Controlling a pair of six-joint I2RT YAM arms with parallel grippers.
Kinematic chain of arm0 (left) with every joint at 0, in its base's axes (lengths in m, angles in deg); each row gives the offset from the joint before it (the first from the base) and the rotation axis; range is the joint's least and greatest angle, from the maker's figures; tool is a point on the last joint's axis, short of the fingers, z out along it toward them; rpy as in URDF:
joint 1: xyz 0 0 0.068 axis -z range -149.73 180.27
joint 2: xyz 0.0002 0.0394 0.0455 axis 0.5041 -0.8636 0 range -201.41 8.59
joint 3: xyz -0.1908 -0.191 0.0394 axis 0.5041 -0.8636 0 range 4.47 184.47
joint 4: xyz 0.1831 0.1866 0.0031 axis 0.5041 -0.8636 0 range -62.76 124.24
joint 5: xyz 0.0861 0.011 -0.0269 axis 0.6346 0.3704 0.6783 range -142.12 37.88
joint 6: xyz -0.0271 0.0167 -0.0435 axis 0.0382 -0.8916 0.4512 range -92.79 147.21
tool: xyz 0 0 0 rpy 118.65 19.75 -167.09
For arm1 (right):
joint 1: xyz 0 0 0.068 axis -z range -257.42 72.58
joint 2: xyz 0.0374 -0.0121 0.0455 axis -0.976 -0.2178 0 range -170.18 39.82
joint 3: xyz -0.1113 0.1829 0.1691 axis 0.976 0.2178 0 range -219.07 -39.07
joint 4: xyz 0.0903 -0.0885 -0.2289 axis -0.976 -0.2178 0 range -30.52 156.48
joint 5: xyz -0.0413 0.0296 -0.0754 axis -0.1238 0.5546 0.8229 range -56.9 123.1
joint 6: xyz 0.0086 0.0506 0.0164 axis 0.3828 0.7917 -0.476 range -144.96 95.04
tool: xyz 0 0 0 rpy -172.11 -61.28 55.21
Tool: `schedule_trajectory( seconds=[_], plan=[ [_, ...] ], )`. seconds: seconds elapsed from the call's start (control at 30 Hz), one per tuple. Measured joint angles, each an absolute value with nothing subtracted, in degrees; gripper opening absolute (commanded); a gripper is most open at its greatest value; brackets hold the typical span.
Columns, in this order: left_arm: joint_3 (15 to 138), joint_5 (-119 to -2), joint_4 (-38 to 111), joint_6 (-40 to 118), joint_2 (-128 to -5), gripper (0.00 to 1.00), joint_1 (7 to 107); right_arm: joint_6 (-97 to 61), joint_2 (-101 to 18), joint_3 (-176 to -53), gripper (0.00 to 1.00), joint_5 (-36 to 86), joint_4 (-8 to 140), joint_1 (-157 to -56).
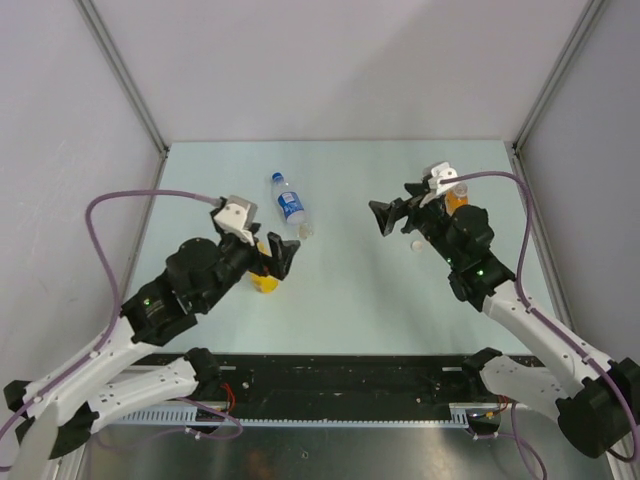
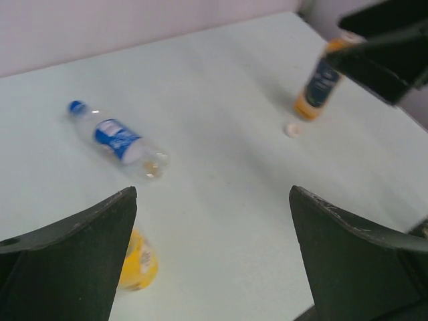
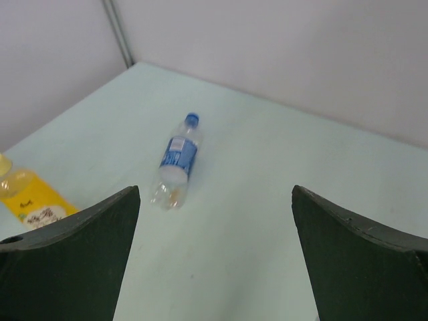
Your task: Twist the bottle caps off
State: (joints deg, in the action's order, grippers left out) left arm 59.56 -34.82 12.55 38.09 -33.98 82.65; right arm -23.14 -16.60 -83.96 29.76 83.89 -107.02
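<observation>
L claw (image 2: 210, 261): wide open, holds nothing, up over the table (image 1: 350, 300).
R claw (image 3: 214, 261): wide open too, nothing in it.
clear btl (image 1: 290, 208): lies on its side, mid table near the back, between the 2 claws.
blue cap (image 1: 277, 178): on the clear btl, points to the back wall (image 1: 340, 70).
yellow btl (image 1: 265, 282): on the table right by L claw, partly hidden under it. Its cap: can't tell.
orange btl (image 2: 319, 83): stands up on the R side, close by R arm (image 1: 470, 240).
pale cap (image 2: 292, 130): off, lies on the table just beside orange btl.
</observation>
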Motion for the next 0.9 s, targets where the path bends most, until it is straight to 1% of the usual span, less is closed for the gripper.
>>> schedule_trajectory(
  seconds=[0.17,0.27,0.37,0.5,0.63,0.83,0.9],
  plan=[
    [61.3,-23.1,6.0,39.0,-30.7,0.99,82.4,-21.4,-19.0,-84.0,0.99,30.0,79.3,-109.1],
    [61.3,-19.3,2.6,39.9,-29.2,0.99,81.4,-19.4,-19.9,-84.0,0.99,30.3,77.7,-109.6],
    [61.3,-18.1,0.1,41.0,-28.5,0.99,79.5,-16.3,-20.8,-84.2,0.99,30.7,76.2,-109.8],
    [61.3,-20.2,-2.4,42.4,-30.4,0.98,75.3,-13.0,-22.3,-85.0,0.99,30.9,73.6,-109.8],
    [61.2,-24.9,-3.4,43.5,-34.8,0.93,70.5,-11.6,-23.0,-85.4,0.99,30.7,71.1,-109.3],
    [58.9,-31.5,-3.2,44.2,-41.1,0.78,65.6,-10.1,-23.7,-85.6,0.99,28.1,68.3,-106.0],
    [57.4,-33.3,-2.9,44.3,-42.5,0.75,64.5,-10.0,-24.3,-85.7,0.99,27.6,67.6,-105.5]
  ],
)
